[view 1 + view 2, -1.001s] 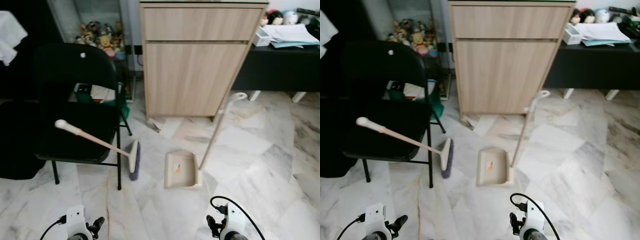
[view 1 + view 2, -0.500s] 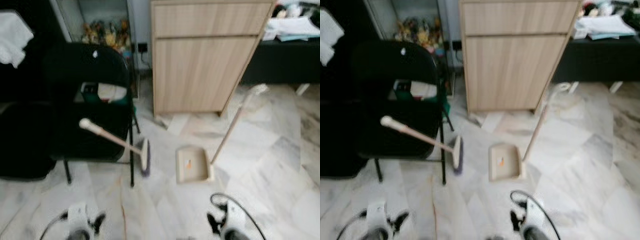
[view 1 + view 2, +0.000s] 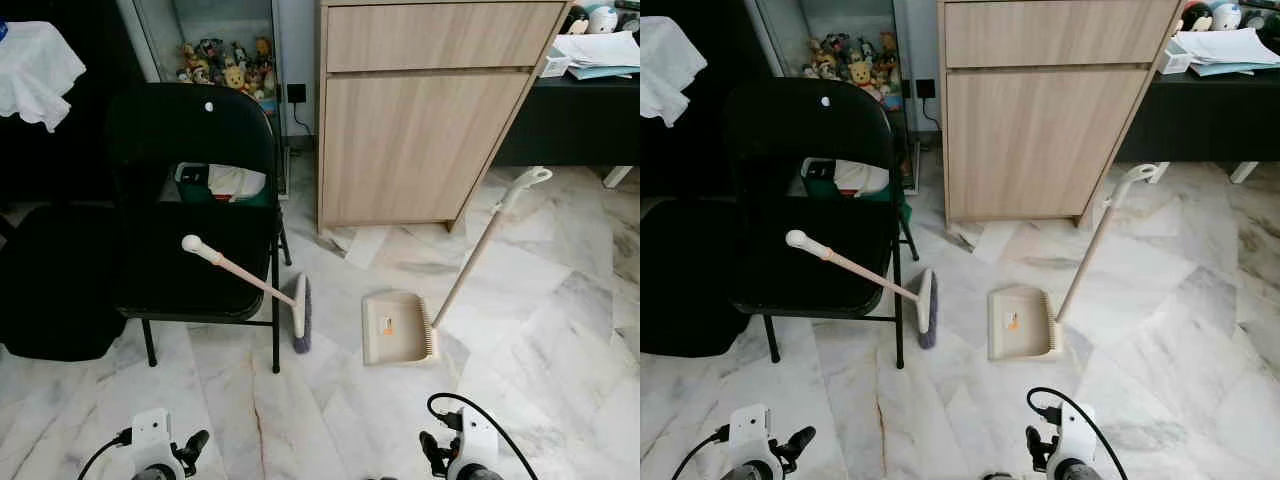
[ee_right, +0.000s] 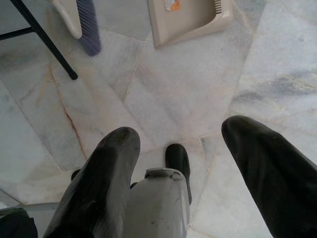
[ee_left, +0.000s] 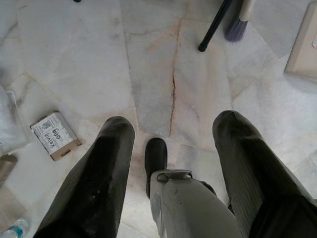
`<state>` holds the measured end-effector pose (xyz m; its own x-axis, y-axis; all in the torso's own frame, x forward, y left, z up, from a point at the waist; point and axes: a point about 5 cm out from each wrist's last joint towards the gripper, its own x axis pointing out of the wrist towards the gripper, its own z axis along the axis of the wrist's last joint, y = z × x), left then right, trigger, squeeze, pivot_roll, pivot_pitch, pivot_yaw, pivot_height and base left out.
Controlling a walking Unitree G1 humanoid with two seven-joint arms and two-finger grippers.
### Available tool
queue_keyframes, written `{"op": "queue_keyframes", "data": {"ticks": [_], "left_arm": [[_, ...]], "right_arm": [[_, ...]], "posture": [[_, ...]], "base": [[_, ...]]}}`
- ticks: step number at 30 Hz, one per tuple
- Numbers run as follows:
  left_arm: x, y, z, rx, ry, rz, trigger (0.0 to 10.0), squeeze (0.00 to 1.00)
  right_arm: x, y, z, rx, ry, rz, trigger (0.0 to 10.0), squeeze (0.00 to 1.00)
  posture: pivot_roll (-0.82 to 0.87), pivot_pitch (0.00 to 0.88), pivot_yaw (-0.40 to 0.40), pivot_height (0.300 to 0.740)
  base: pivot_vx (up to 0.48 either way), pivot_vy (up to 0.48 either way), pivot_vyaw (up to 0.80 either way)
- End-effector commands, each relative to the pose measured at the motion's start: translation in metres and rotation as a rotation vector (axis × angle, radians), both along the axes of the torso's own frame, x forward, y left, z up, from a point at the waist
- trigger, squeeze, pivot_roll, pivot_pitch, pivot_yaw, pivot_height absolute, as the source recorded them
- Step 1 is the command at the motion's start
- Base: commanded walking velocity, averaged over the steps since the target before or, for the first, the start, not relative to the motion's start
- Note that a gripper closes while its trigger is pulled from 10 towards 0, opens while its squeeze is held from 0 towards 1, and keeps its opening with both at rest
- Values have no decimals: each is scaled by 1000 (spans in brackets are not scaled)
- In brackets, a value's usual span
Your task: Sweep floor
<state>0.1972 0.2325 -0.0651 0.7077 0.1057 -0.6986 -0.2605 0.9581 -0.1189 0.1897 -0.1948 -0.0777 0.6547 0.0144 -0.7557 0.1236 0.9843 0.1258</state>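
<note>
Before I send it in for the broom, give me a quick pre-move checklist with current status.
1. Broom reachable: ok, handle leans on the chair seat, head on the floor.
2. Dustpan ready: ok, flat on the floor, handle standing up on its own.
3. Left gripper free: ok, open, holding nothing.
4. Right gripper free: ok, open, holding nothing.
5. Dirt to sweep: cannot tell; a small box lies on the floor.

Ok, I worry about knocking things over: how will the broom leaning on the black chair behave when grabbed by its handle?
The broom looks stiff and light: a thin, straight stick with a small head. It merely leans on the chair seat, bristles on the floor, so a nudge would probably slide it off. The rounded handle tip may be slippery.
</note>
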Motion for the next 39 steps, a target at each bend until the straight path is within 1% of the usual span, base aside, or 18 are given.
{"op": "queue_keyframes", "data": {"ticks": [1, 4, 11, 12, 13, 15, 23, 26, 29, 33, 36, 39], "left_arm": [[-9, 1, -5, 1, 35, -7, 10000, 0], [-9, 1, -5, -1, 34, -8, 10000, 0], [-10, 1, -5, -2, 32, -11, 10000, 0], [-10, 1, -5, -3, 32, -11, 10000, 0], [-10, 1, -5, -3, 31, -10, 10000, 0], [-10, 1, -5, -4, 30, -10, 10000, 0], [-10, 1, -5, -3, 30, -11, 10000, 0], [-9, 1, -5, 3, 27, -11, 10000, 0], [-9, 1, -5, 8, 29, -12, 10000, 0], [-9, 2, -5, 30, 40, -14, 10000, 0], [-10, 3, -5, 24, 36, 17, 10000, 0], [-9, 3, -4, 32, 30, 3, 10000, 0]], "right_arm": [[-7, 5, -5, 7, 28, -6, 10000, 0], [-5, 11, -4, 10, 22, 0, 10000, 0], [-3, 14, -4, 12, 20, 3, 10000, 0], [-4, 13, -4, 11, 22, 2, 10000, 0], [-6, 8, -4, 7, 26, -2, 10000, 0], [-8, 3, -5, 4, 28, -6, 10000, 0], [-10, -2, -5, 2, 30, -7, 10000, 0], [-11, -2, -5, 3, 32, -7, 10000, 0], [-12, 1, -6, 4, 37, -6, 10000, 0], [-12, 9, -7, 9, 42, -4, 10000, 0], [-11, 15, -8, 12, 40, 1, 10000, 0], [-10, 19, -7, 17, 35, 5, 10000, 0]], "posture": [[-124, 155, -4, 740], [-125, 151, -4, 740], [-124, 146, -4, 740], [-125, 147, -4, 740], [-125, 147, -4, 740], [-125, 148, -3, 740], [-126, 152, -4, 740], [-125, 152, -5, 740], [-127, 157, -6, 740], [-130, 160, -6, 740], [-128, 165, -8, 740], [-127, 165, -9, 740]], "base": [[0, 0, 0], [289, 0, 0], [328, 0, 0], [330, 0, 0], [330, 0, 0], [332, 0, 0], [329, 0, 0], [80, 0, 0], [0, 0, 0], [0, 0, 0], [0, 0, 0], [0, 0, 0]]}}
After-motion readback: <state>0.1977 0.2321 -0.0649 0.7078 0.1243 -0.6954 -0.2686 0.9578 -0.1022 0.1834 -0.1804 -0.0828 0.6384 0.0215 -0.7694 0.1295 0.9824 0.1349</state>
